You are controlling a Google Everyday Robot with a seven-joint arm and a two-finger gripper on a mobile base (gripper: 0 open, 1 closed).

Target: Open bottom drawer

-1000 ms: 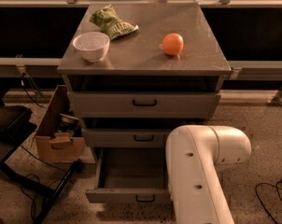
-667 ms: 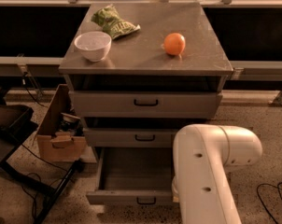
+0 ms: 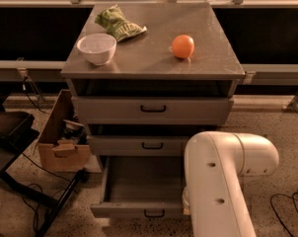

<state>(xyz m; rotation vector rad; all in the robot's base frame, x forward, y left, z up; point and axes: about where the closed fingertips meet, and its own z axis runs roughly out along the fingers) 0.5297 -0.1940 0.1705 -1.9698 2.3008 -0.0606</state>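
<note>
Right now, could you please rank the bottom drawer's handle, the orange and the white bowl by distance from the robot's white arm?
The gripper is mostly hidden, so this is ranked from the arm, at lower right.
1. bottom drawer's handle: low, just left of the arm.
2. orange: cabinet top, right side.
3. white bowl: cabinet top, far left.

You have one view only. Camera sits high, facing cabinet [image 3: 224,89] front, tilted down onto tabletop [image 3: 154,53] and three drawer fronts [image 3: 114,110], fairly near. White arm [image 3: 223,181] fills lower right, running off bottom edge; pincer mostly hidden behind arm.
</note>
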